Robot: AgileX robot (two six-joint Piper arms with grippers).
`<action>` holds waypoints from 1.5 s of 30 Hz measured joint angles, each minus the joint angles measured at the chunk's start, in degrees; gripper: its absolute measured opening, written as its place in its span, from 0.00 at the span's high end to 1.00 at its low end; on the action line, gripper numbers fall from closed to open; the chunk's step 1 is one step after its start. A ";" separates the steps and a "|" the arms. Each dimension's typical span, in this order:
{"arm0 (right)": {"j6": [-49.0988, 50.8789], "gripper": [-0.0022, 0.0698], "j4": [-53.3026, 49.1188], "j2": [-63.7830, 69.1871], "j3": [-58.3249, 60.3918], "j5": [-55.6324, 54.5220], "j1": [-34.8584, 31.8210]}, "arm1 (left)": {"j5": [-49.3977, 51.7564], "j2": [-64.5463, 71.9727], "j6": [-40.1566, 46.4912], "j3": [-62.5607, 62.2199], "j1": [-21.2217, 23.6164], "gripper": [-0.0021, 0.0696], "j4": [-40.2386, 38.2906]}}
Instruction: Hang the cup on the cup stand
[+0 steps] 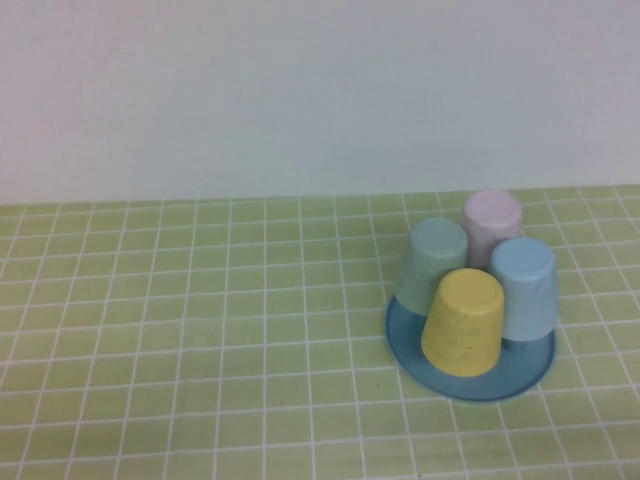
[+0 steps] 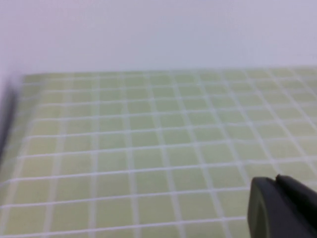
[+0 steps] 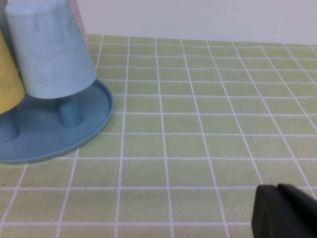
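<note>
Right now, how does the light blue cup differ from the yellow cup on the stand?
The light blue cup is pale sky blue, while the yellow cup is yellow. The blue cup sits on the stand's right side; the yellow cup is at the front, nearest the robot. Both are handleless, tapered and about the same size, and both hang upside down, tilted, over the cup stand. Neither gripper is near them: both are out of the high view.

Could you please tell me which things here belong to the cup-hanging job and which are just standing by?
Job:
- blue cup, upside down on a peg
- cup stand, on the green mat
- left gripper, shut, over bare mat
- right gripper, shut, beside the stand

Standing by:
- yellow cup
- teal cup
- pink cup
</note>
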 joint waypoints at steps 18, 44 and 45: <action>0.00 0.97 0.00 0.00 0.00 0.14 -0.10 | -1.18 -12.12 -15.46 11.97 -0.10 0.97 10.72; 0.00 0.97 0.00 0.00 0.00 0.14 -0.10 | -2.32 -12.12 -14.32 12.04 -0.44 0.97 7.52; 0.00 0.97 0.00 0.00 0.00 0.14 -0.10 | -2.32 -12.12 -14.32 12.04 -0.44 0.97 7.52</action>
